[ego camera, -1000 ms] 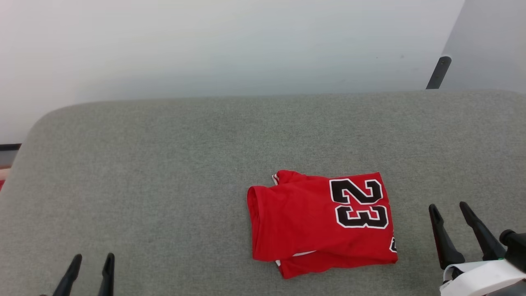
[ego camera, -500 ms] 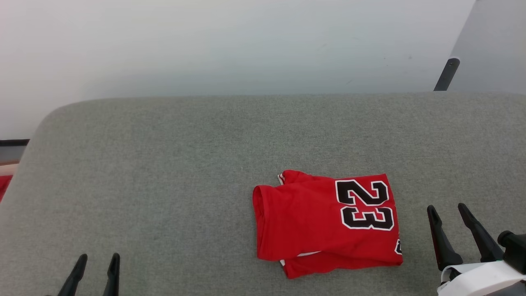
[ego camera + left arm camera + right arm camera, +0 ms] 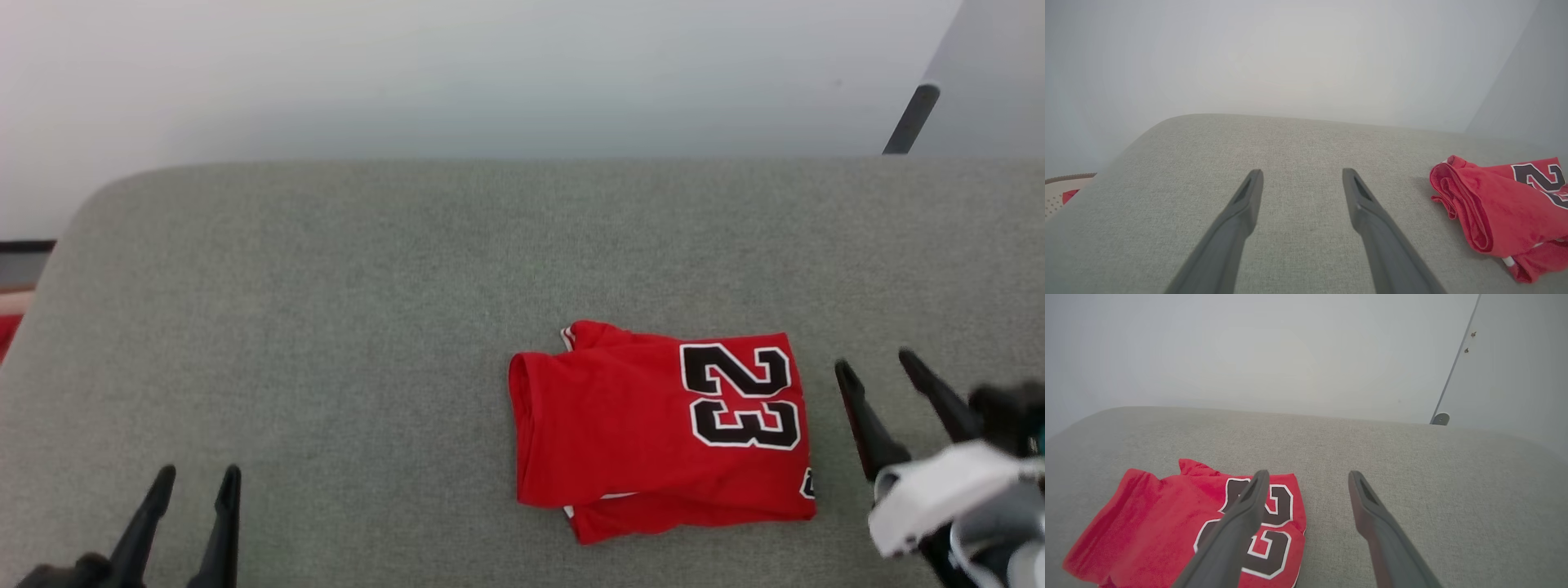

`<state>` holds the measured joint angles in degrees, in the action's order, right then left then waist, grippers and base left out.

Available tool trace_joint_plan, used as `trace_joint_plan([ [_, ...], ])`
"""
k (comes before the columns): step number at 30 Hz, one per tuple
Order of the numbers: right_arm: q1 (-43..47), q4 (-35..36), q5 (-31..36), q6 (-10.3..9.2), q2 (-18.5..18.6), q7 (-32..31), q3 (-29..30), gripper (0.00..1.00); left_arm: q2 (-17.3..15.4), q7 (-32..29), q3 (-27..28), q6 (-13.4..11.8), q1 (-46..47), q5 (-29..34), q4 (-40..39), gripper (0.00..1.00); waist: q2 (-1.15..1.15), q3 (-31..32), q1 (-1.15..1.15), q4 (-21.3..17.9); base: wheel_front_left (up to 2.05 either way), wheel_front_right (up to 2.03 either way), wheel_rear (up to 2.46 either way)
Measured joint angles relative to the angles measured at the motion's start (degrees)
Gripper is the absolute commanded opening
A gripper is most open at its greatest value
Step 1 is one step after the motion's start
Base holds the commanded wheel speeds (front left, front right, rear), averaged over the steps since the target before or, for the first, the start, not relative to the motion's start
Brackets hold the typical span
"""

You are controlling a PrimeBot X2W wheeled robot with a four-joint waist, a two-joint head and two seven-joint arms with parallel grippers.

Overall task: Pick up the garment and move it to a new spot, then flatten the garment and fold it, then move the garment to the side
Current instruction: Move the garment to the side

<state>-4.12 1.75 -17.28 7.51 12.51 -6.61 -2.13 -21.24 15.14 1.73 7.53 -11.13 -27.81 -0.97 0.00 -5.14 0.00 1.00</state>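
The garment (image 3: 653,429), a red shirt with a black "23" outlined in white, lies folded into a compact rectangle on the grey cushioned surface (image 3: 367,286), right of centre. My right gripper (image 3: 875,365) stands open just to the garment's right, nothing between its fingers. In the right wrist view the garment (image 3: 1167,522) lies at the lower left, partly behind my right gripper (image 3: 1308,473). My left gripper (image 3: 196,474) is open at the lower left, far from the shirt. The left wrist view shows my left gripper (image 3: 1302,171) over bare cushion, the garment (image 3: 1502,212) off to the right.
A pale wall rises behind the cushion's far edge. A dark post (image 3: 910,118) leans at the back right. Something red in a pale basket with holes shows past the cushion's rounded left corner.
The head camera has shifted, moving the whole picture. My right gripper has advanced alongside the garment; its wrist now looks blurred. The garment lies as before.
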Motion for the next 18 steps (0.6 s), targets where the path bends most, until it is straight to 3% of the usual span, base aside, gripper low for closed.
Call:
trace_joint_plan([
  [3,-4.21,0.30,0.92,0.00,0.87,-8.13,-0.34,1.00,-0.75,0.00,-0.45,0.00,1.50,-0.86,-0.30,1.00,0.00,-1.62,0.00,0.25,0.00,0.00,0.00],
  [6,-6.68,-1.19,-0.57,0.00,1.23,-21.87,-1.56,1.00,-1.60,0.00,-1.25,0.00,3.21,-1.58,-0.40,1.00,0.00,-3.36,0.00,0.48,0.00,0.00,0.00],
  [9,-8.98,-0.87,-0.88,0.00,0.65,-31.81,0.77,1.00,-2.36,0.00,-2.36,0.00,4.88,-2.57,-0.40,1.00,0.00,-5.09,0.00,0.85,0.00,0.00,0.00],
  [15,-11.00,1.15,-1.10,0.00,-3.86,-49.45,3.24,1.00,-3.60,0.00,-4.22,0.00,8.12,-4.17,-0.66,1.00,0.00,-8.81,0.00,1.82,0.00,0.00,0.00],
  [18,-10.92,2.37,0.13,0.00,-6.09,-55.39,3.38,1.00,-4.34,0.00,-5.25,0.00,10.12,-4.99,-0.79,1.00,0.00,-10.89,0.00,2.39,0.00,0.00,0.00],
])
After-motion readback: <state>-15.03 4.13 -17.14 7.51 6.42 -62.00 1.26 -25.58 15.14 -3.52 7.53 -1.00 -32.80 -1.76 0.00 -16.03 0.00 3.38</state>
